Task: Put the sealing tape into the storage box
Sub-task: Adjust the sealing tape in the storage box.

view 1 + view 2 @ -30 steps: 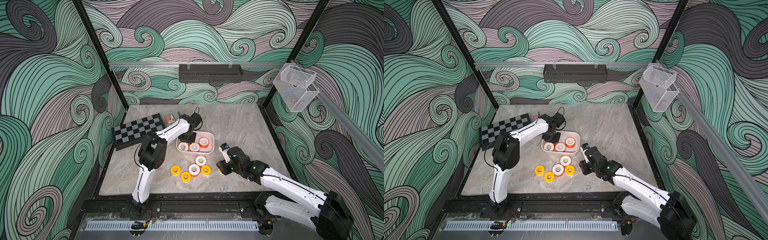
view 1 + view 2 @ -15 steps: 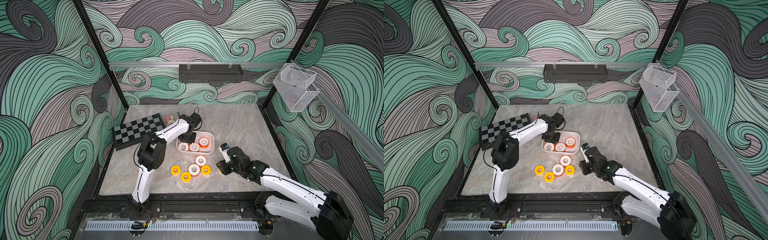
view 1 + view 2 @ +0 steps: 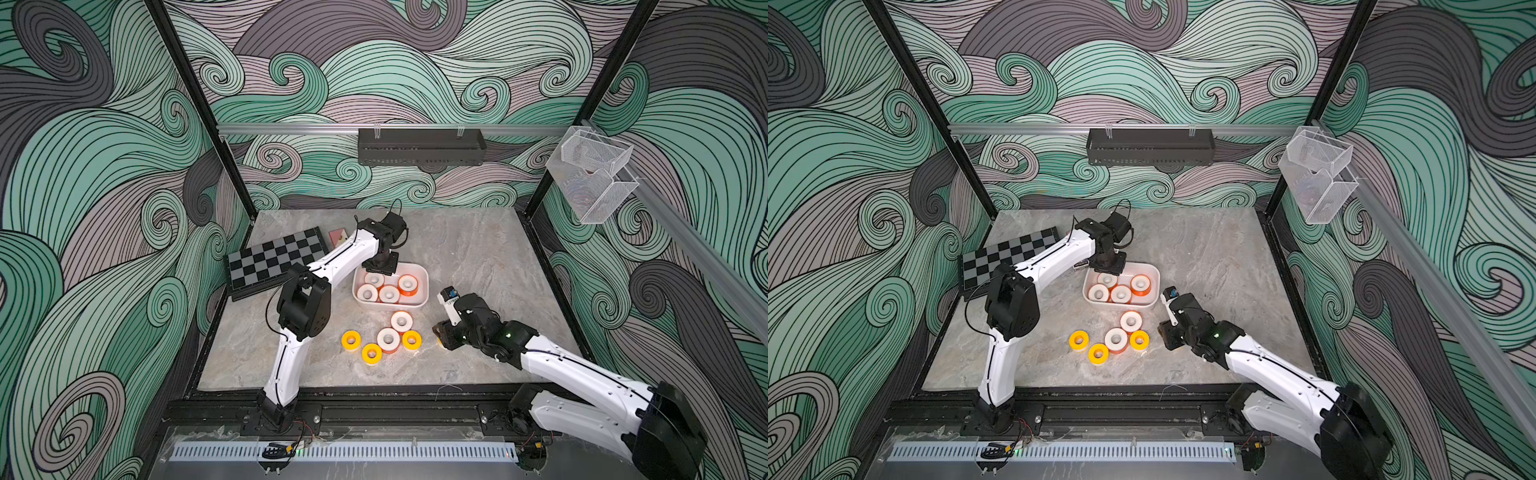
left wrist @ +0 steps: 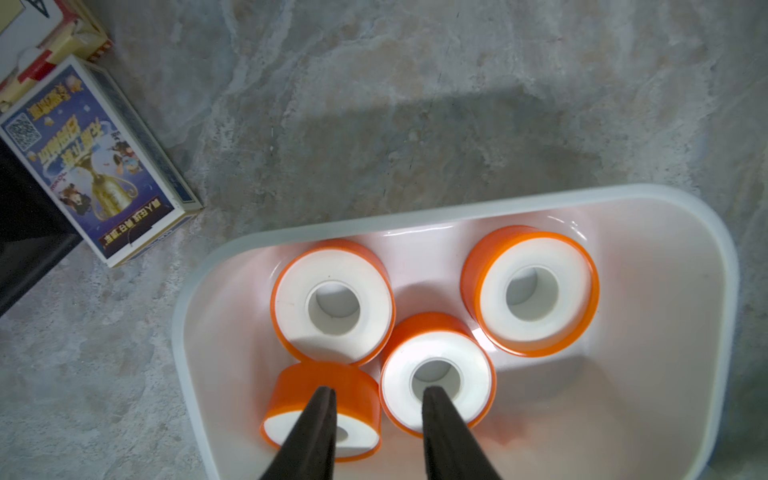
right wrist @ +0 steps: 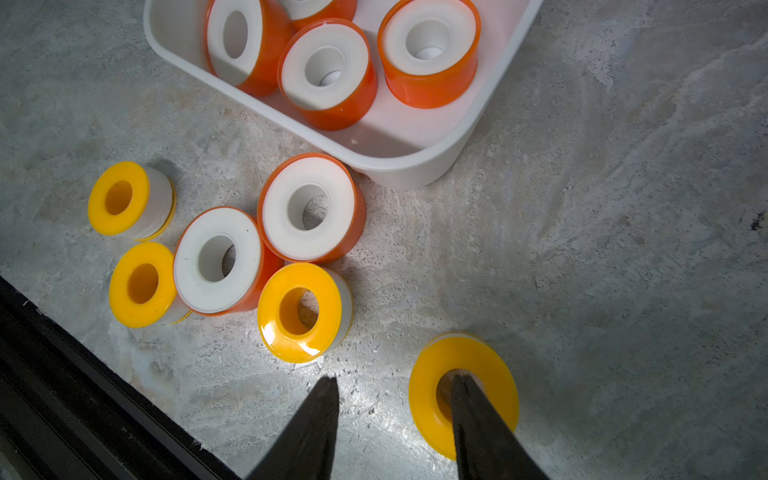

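The white storage box (image 3: pixel 426 276) holds several orange-sided sealing tape rolls (image 4: pixel 332 307). My left gripper (image 4: pixel 379 390) hangs open over them. One fingertip (image 4: pixel 326 392) is above a tilted roll (image 4: pixel 320 386), the other over the hole of its neighbour (image 4: pixel 436 374), gripping neither. In front of the box lie two orange-sided rolls (image 3: pixel 401 321) (image 3: pixel 388 339) and three yellow ones (image 3: pixel 351 340) (image 3: pixel 371 353) (image 3: pixel 412 339). My right gripper (image 5: pixel 395 380) is open above the table, one finger over the hole of another yellow roll (image 5: pixel 494 374), the other outside it with a gap.
A chessboard (image 3: pixel 276 262) and card boxes (image 4: pixel 95 166) lie left of the box. A black perforated tray (image 3: pixel 419 147) hangs on the back wall and clear mesh baskets (image 3: pixel 590 174) on the right rail. The black front frame (image 5: pixel 62 395) runs close to the loose rolls.
The left gripper's jaws have parted a little over the box. Only the left arm has visibly shifted.
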Motion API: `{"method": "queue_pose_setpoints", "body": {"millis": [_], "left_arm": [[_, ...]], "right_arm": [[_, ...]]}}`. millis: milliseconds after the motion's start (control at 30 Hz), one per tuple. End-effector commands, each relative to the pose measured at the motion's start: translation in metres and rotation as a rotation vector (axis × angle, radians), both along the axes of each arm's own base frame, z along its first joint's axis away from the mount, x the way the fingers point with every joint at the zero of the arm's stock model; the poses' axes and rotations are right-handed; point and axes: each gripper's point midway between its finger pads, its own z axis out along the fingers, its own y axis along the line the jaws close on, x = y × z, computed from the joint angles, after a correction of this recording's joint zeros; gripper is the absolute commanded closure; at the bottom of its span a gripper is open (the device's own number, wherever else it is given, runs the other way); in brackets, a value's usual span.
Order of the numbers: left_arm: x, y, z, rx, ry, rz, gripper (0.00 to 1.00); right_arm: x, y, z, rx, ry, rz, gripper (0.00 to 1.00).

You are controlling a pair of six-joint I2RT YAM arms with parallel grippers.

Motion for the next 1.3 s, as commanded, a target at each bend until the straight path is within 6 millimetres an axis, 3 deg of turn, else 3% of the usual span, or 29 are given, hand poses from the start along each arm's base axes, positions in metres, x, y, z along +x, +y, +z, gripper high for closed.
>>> {"method": "queue_pose_setpoints", "body": {"millis": [0, 567, 867, 1267], "left_arm": [[0.002, 0.002, -0.022, -0.004, 0.057, 0.025, 0.58], [0.006, 0.0, -0.067, -0.023, 0.104, 0.056, 0.58], [0.006, -0.008, -0.074, -0.054, 0.104, 0.009, 0.61], [0.004, -0.025, -0.058, -0.161, 0.03, -0.099, 0.69]], "right_arm": [[-0.003, 0.001, -0.001, 0.016, 0.007, 0.002, 0.51], [-0.004, 0.001, -0.002, 0.013, 0.011, 0.004, 0.51], [-0.002, 0.002, -0.002, 0.014, 0.011, 0.003, 0.51], [-0.002, 0.003, -0.005, 0.01, 0.019, 0.008, 0.51]]}}
